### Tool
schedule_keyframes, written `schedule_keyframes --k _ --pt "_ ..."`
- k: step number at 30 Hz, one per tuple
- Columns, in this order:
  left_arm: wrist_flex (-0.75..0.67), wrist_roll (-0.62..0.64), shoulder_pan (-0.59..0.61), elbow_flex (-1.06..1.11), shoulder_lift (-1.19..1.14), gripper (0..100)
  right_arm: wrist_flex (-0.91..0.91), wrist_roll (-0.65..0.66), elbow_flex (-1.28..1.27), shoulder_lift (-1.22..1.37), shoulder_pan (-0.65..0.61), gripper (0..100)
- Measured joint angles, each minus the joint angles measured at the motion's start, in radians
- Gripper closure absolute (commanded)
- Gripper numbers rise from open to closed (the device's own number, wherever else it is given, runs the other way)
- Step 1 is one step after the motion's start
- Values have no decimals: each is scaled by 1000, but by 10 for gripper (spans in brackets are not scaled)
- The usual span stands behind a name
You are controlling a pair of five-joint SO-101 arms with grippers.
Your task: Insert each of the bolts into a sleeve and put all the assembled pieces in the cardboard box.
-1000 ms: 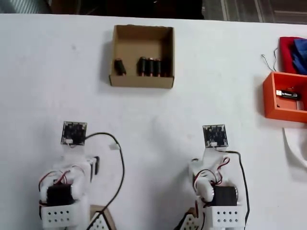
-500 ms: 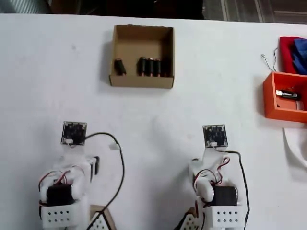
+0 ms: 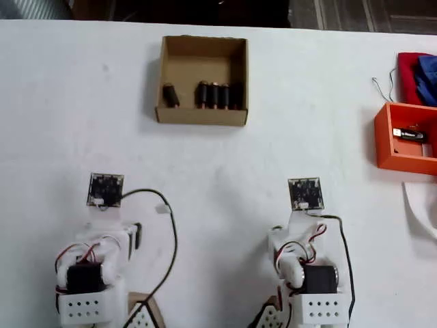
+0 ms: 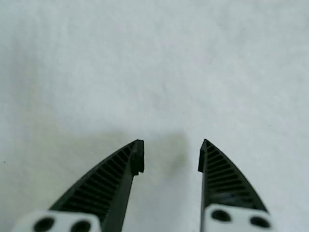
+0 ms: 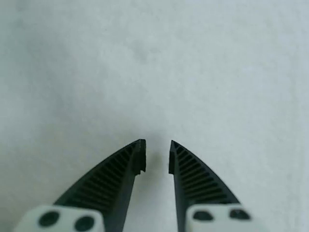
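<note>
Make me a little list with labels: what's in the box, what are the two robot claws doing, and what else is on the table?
box: cardboard box, open top, on the white table
inside box: dark assembled pieces, one apart, the rest in a row
left gripper: open, empty, over bare table
right gripper: slightly open, empty, over bare table
also there: orange tray off to one side

White table (image 3: 328, 82) — dark room (image 3: 205, 10) beyond

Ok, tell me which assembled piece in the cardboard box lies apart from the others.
The assembled piece near the cardboard box's left wall in the high view: it lies alone, slightly tilted; the other pieces sit packed side by side toward the right.
</note>
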State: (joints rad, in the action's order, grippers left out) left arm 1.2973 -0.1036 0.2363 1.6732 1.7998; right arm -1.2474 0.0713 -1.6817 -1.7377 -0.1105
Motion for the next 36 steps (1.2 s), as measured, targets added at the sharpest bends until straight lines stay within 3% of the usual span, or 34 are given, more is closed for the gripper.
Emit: schedule_keyframes --k 7,36 --pt "0 0 0 0 0 795 0 0 0 0 -91 923" --pt "0 0 0 0 0 795 5 0 0 0 -157 923"
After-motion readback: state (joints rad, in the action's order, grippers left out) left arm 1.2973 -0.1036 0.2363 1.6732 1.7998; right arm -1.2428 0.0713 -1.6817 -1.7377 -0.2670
